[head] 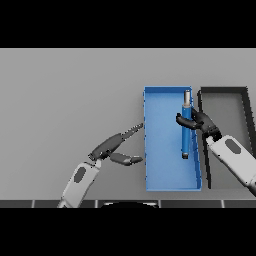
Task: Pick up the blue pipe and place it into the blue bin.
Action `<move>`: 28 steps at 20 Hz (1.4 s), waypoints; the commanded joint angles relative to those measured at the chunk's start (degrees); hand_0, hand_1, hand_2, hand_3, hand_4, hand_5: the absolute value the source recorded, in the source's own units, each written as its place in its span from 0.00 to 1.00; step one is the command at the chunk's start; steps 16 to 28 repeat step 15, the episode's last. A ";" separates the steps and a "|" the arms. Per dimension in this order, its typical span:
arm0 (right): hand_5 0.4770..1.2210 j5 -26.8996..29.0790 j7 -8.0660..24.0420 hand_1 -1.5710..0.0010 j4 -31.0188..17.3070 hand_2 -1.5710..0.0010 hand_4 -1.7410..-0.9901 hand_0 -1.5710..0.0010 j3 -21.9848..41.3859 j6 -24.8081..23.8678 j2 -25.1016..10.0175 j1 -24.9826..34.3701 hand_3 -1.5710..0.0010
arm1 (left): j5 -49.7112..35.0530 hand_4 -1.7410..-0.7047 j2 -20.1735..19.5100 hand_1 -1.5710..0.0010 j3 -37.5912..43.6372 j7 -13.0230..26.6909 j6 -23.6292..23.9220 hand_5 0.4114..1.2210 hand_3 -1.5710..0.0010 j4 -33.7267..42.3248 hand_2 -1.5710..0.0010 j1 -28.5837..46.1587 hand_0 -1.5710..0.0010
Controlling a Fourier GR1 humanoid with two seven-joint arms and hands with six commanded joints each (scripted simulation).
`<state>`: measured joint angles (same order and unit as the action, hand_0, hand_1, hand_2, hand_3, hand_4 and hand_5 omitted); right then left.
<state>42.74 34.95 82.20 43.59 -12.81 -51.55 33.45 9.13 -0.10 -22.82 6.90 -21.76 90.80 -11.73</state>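
Blue pipe point(186, 131), long axis running near-to-far, is clamped in the curled fingers of the right hand point(198, 121) directly over the right side of the blue bin point(162, 170), beside a black bin point(223, 91); left hand point(114, 145) idles open, left of the bin.

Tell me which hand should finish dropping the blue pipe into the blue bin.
The right hand. Its fingers are already curled round the blue pipe, which sits over the blue bin. The left hand is open over the table beside the bin and holds nothing.
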 commanded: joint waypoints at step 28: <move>0.22 0.06 -0.75 1.00 -1.33 1.00 0.96 1.00 5.73 0.74 -1.56 3.15 1.00 | 0.68 0.83 -0.68 1.00 0.78 -1.92 0.16 0.02 1.00 -2.43 1.00 -0.63 1.00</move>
